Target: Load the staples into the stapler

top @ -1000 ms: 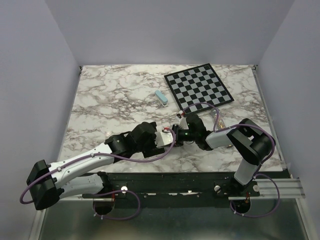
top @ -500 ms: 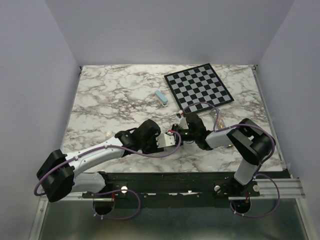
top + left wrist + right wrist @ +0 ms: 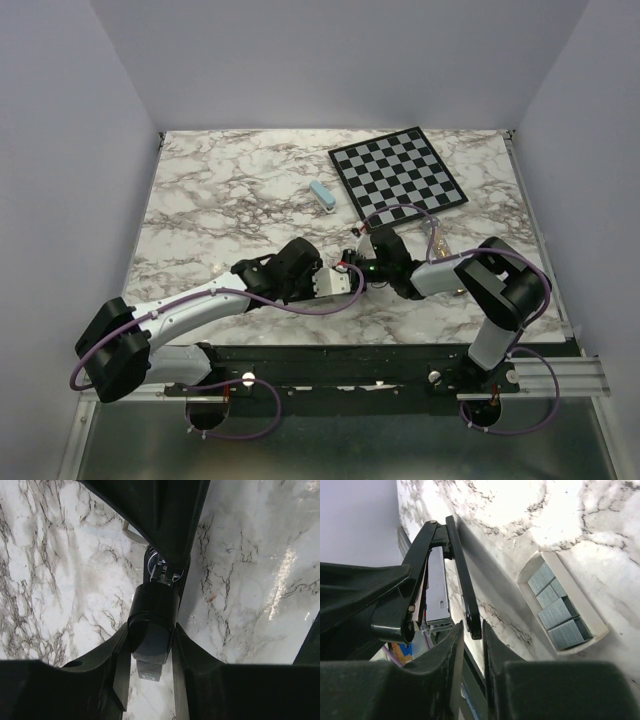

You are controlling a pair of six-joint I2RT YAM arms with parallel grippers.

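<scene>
- Lowered since a second ago: left gripper (image 3: 150,630), now clamped on the rear end of the slim black hinged stapler (image 3: 152,607).
- One stapler arm is flanked by the right gripper (image 3: 472,625) — whether it is gripped cannot be told.
- Grey metal staples (image 3: 557,607), kept in a small cream box (image 3: 592,615), are found just beside it — right arm nearer.

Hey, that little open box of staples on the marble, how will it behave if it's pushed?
The box looks small and shallow, so it is probably light and quick to slide on the glossy marble table. It lies open, so tipping it would likely spill the staples, which sit as separate strips and may shift.
</scene>
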